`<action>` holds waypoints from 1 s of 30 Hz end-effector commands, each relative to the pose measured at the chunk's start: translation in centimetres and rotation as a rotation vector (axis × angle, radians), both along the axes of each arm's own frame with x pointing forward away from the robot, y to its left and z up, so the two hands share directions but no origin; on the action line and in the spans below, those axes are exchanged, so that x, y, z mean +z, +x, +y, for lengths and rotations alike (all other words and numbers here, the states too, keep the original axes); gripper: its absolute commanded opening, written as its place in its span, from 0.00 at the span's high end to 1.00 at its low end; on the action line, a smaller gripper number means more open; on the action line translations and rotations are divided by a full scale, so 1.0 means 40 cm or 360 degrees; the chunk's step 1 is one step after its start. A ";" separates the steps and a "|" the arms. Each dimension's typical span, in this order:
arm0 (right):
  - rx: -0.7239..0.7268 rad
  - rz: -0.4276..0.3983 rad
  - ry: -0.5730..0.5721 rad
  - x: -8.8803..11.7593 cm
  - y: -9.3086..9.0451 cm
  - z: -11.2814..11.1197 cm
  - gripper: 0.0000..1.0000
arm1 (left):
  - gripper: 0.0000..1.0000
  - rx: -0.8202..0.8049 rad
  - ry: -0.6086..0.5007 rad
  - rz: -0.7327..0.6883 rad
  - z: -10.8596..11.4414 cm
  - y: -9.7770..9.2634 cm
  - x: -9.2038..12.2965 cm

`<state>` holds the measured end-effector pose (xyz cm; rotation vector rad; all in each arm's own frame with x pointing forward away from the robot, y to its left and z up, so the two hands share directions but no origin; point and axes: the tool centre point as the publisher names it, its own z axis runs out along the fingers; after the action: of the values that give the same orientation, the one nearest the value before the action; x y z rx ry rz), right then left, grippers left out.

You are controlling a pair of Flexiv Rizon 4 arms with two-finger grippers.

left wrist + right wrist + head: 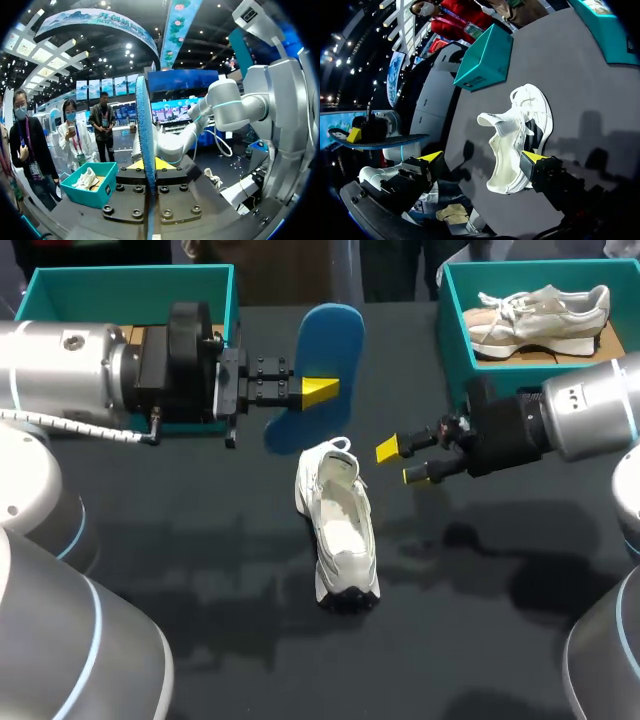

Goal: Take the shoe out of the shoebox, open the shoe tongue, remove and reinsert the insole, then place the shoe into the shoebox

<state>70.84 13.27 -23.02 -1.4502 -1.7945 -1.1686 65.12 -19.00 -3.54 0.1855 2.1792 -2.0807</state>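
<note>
A white shoe (340, 525) stands on its sole at the middle of the black table, its opening turned up. Above and behind it, my left gripper (320, 390) is shut on a blue insole (335, 335), holding it in the air. In the left wrist view the insole (142, 125) stands edge-on between the yellow fingertips of that gripper (149, 164). My right gripper (402, 462) hangs open just right of the shoe's toe end, holding nothing. In the right wrist view the shoe (520, 135) lies ahead of that gripper's (485, 157) spread fingers, and the insole (380, 141) shows farther off.
A teal shoebox (130, 285) stands at the back left, partly behind my left arm. A second teal box (455, 330) at the back right holds a beige shoe (540, 315). The near half of the table is bare black surface.
</note>
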 end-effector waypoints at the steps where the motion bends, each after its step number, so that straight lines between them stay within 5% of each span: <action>1: 0.0039 0.0010 0.0052 0.028 0.014 -0.019 0.00 | 1.00 -0.0092 -0.0031 -0.0966 -0.018 0.036 -0.019; 19: 0.0010 0.0040 0.0409 0.087 0.040 -0.071 0.00 | 1.00 -0.0152 -0.0194 -0.2112 -0.026 0.068 -0.130; 30: 0.0019 0.0062 0.0526 0.132 0.059 -0.111 0.00 | 1.00 -0.0229 -0.0202 -0.2520 -0.018 0.089 -0.200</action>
<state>73.04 9.22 -17.83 -1.2609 -1.4931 -1.3510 68.32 -19.71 -10.69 1.0576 1.4778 -1.5266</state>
